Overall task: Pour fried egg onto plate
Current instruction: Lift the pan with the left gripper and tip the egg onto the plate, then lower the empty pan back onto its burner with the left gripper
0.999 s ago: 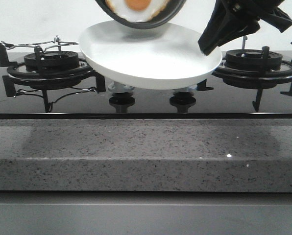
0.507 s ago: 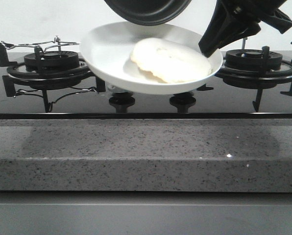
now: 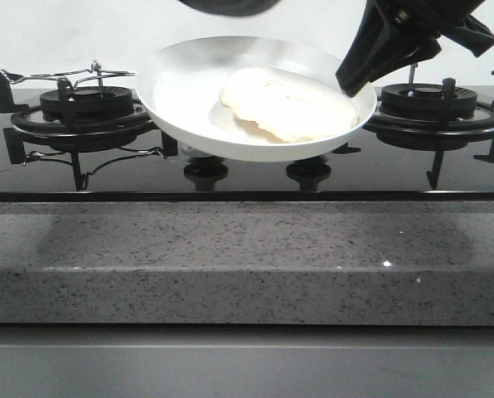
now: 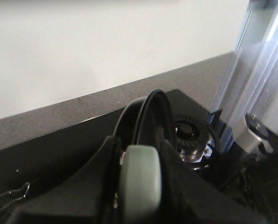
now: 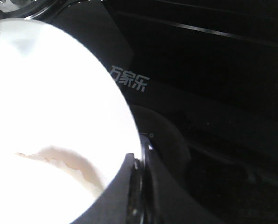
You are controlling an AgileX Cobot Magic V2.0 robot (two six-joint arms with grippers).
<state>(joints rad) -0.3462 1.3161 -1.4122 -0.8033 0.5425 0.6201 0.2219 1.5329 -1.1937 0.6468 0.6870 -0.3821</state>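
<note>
Along the foot of my front view runs a speckled grey stone counter [image 3: 247, 265], matte and grainy, and behind it the glossy black glass hob [image 3: 247, 178] with a cast burner grate on the left [image 3: 77, 116] and another on the right [image 3: 433, 112]. Above the hob between them I see the plate [image 3: 189, 91], smooth white and round with a shallow curved rim, held clear of the glass and tipped so its face leans toward me. My right gripper [image 3: 352, 79] clenches its black fingers on the plate's right rim; the right wrist view shows a finger [image 5: 113, 196] over the edge. Inside the plate, on its right half beside that grip, lies the fried egg [image 3: 287, 101], a flat cream patty with wavy edges, its longer span running left to right. At the top edge I see only a sliver of the black frying pan [image 3: 229, 7]. From the left wrist camera, the left gripper [image 4: 139, 186] grasps the pan's pale handle [image 4: 140, 179].
</note>
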